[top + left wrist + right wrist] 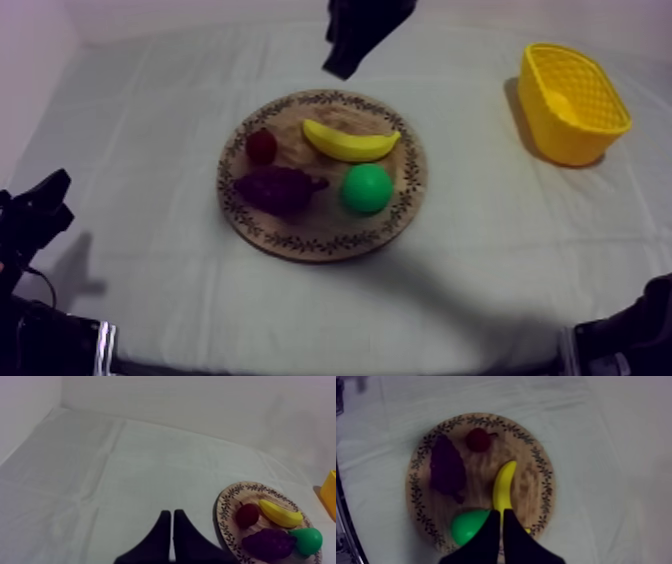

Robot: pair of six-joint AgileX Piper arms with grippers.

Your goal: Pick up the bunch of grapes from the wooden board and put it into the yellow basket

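The grey-white cloth [150, 260] is lying creased beneath pale walls [200, 401]. The bunch of grapes [280, 187] is resting near-left on the wooden board [330, 245], with the yellow basket [572, 95] sitting far right. The left gripper [171, 513] and right gripper [501, 512] are pinching closed, empty.

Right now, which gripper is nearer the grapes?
Right. The right gripper hangs over the wooden board, by the banana beside the grapes; the left gripper sits off the board, well left of them.

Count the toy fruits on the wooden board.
4, all on the wooden board: banana far side, small red fruit far left, bunch of grapes near left, pear near right. None looks hidden.
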